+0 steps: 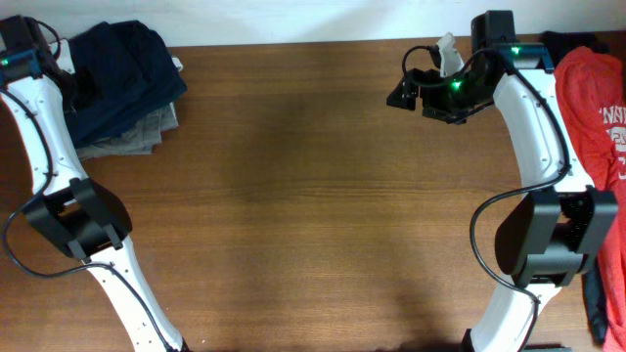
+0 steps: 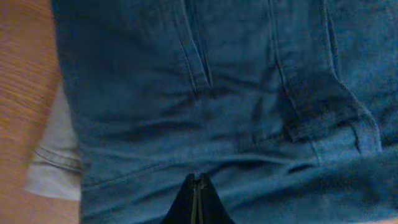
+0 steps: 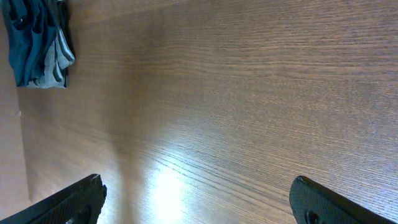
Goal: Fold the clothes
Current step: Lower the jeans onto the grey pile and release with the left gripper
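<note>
The clothes lie in two places. A dark navy garment [image 1: 122, 73] sits in a pile at the table's far left corner, on top of a grey-khaki one [image 1: 137, 139]. A red white-lettered T-shirt [image 1: 592, 108] hangs at the right edge. In the left wrist view the navy garment [image 2: 217, 93] fills the frame and the grey one [image 2: 56, 155] shows beneath its left side. My left gripper [image 2: 198, 182] is shut, tips together a little above the navy cloth; no fold shows between them. My right gripper [image 3: 199, 199] hangs open over bare wood near the far right [image 1: 409, 90].
The brown wooden table [image 1: 313, 196] stretches between the two arms. The left arm [image 1: 39, 117] runs along the left edge, the right arm [image 1: 533, 117] along the right. From the right wrist the pile [image 3: 37, 43] shows far off at the upper left.
</note>
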Available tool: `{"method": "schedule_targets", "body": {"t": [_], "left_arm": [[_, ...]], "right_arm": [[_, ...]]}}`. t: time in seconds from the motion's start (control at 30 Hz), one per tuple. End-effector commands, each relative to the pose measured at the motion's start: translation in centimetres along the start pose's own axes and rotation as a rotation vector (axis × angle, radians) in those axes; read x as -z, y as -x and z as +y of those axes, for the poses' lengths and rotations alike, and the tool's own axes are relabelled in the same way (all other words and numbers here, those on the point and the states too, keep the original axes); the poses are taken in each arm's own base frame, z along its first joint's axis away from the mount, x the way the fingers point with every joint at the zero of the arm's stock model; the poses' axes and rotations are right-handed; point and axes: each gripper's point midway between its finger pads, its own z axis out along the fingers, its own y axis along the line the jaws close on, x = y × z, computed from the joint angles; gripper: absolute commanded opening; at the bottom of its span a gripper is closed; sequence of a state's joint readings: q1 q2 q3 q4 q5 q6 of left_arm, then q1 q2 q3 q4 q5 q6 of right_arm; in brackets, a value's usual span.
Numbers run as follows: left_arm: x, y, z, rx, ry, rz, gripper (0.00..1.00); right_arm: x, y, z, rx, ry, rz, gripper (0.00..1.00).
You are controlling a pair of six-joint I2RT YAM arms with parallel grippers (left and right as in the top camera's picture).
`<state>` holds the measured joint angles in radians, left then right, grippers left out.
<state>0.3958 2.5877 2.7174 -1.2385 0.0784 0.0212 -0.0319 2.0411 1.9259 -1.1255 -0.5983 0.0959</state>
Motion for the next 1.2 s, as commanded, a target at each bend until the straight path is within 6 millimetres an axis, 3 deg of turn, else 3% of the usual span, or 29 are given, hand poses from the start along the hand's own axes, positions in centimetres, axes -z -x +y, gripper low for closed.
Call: {"method": "schedule_targets", "body": {"t": [0.0,0.3,0.43,0.53,0.77,0.97,1.07,1.17], "left_arm": [[-1.0,0.1,1.3,0.011,0.049,-0.005,0.01],[-7.4,-4.4,3.0,0.023,0.103,0.157,0.01],[-8.9,-5.7,3.8,0.036,0.108,0.197,0.02],[-8.7,-6.0,4.6,0.066,0.113,0.204,0.02],[-3.1,-2.5,3.9,0.074,0.106,0.095,0.01],[3.7,1.7,-1.2,0.025,-0.038,-0.073,0.02],[4.4,2.2,-4.5,-0.01,-0.131,-0.093,0.05],[3.5,1.9,-6.8,-0.042,-0.163,-0.081,0.05]], "right_arm": [[-0.4,-0.2,-0.5,0.006,-0.01,0.013,0.99],[-1.0,-0.6,0.5,0.051,-0.003,0.027,0.99],[-1.2,-0.7,0.8,0.058,-0.001,0.032,0.99],[-1.3,-0.7,0.9,0.06,0.0,0.033,0.99],[-1.3,-0.5,1.0,0.065,0.001,0.026,0.99],[-1.3,-0.5,1.0,0.066,0.001,0.026,0.99],[-1.3,-0.4,1.0,0.069,0.001,0.022,0.99],[-1.3,-0.3,1.0,0.071,0.002,0.019,0.99]]}}
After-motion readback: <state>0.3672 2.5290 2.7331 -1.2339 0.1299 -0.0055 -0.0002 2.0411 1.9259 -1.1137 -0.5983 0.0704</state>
